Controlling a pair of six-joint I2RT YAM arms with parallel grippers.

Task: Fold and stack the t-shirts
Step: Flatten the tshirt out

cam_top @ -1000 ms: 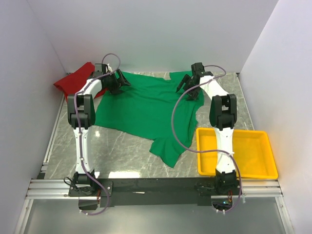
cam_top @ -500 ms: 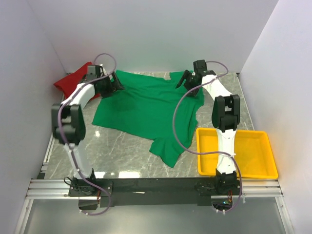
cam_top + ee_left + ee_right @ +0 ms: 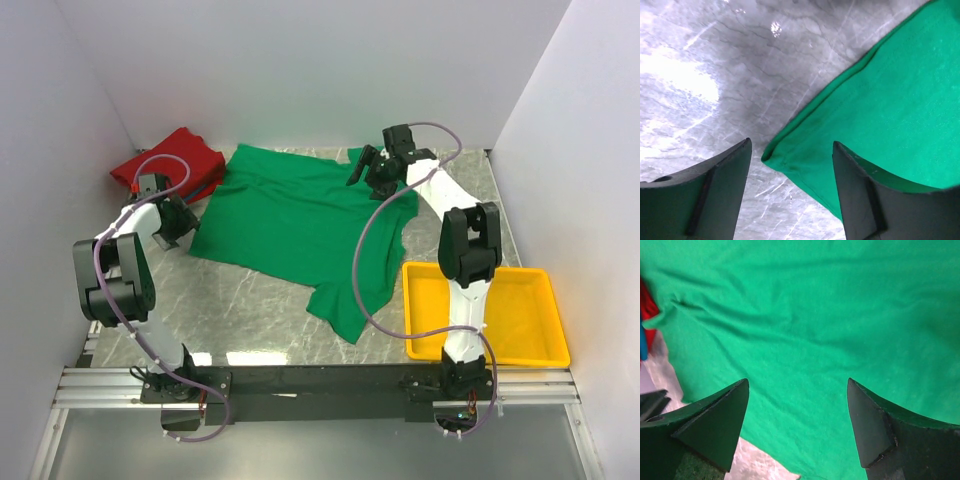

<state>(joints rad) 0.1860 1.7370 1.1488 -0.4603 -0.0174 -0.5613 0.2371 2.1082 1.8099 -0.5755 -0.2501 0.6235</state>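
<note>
The green t-shirt [image 3: 300, 215] lies spread open on the marble table, one part trailing toward the near edge. The red t-shirt [image 3: 165, 165] sits bunched at the back left. My left gripper [image 3: 174, 220] hovers low at the green shirt's left corner, open. In the left wrist view that hemmed corner [image 3: 790, 162] lies between the left gripper's [image 3: 791, 145] fingers, not pinched. My right gripper [image 3: 366, 172] hangs open over the shirt's far right part. In the right wrist view green cloth [image 3: 805, 315] fills the space under the right gripper [image 3: 797, 382], and red cloth [image 3: 645, 305] shows at the left edge.
A yellow plastic tray [image 3: 500, 310] stands at the near right beside the right arm's base. White walls close off the left, back and right. A metal rail [image 3: 320, 385] runs along the near edge.
My left arm has swung from the shirt's far left edge toward the near left, down to the shirt's left corner. My right gripper has shifted a little to the left.
</note>
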